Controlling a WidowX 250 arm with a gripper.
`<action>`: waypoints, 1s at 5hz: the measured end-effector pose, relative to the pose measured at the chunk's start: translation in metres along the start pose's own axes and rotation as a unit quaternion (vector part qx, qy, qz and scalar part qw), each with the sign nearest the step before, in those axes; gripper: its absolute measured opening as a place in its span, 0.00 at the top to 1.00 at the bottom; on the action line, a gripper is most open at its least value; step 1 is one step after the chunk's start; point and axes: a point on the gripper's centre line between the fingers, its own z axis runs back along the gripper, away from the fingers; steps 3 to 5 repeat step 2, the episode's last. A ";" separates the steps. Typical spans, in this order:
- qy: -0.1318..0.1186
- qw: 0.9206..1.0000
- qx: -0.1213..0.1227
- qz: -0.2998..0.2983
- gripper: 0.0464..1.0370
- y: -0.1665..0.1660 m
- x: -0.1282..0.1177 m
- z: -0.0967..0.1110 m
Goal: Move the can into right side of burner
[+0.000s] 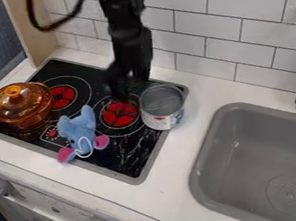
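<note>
Camera view: nearest, a grey sink [209, 176] is set in the white tabletop [180, 189]. Further back, a blue-and-pink plush toy [80, 133] lies on the black cooktop [119, 158], with a lidded amber pot [21, 107] to its left. Beyond, the open-topped can [163, 107] stands upright at the cooktop's right edge. The claw [126, 92] hangs just left of it; whether spread or pressed together cannot be determined.
</note>
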 end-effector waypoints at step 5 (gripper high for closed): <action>0.016 0.998 0.060 0.002 0.04 -0.009 -0.008 0.041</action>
